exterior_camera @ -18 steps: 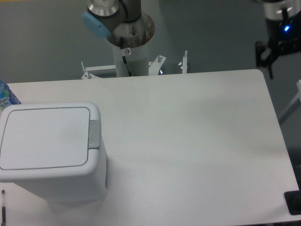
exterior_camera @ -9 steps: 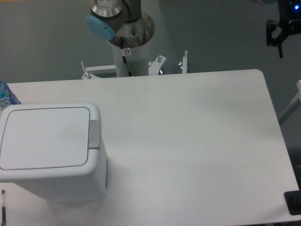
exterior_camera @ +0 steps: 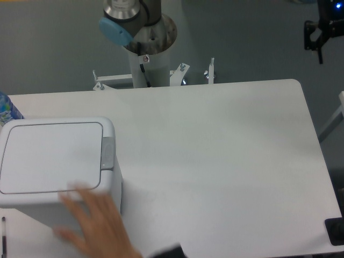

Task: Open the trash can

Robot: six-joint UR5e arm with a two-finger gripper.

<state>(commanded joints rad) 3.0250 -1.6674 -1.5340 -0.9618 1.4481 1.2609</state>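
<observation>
With the trash can (exterior_camera: 56, 166) lid shut and a person's hand (exterior_camera: 97, 223) against its front, I hold off; my pincer (exterior_camera: 317, 32), grip unreadable, must reach the grey tab (exterior_camera: 107, 153).

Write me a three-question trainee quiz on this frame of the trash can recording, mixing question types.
1. True or false: the lid of the trash can is lying flat and closed.
2. Which edge of the lid carries the grey push tab? A) the one toward the middle of the table B) the one at the left image edge C) the one toward the arm's base
3. What blurred thing overlaps the trash can's near corner at the bottom of the picture?

Key: 1. True. 2. A. 3. A person's hand; the tool sits far off at the upper right, beyond the table.
</observation>
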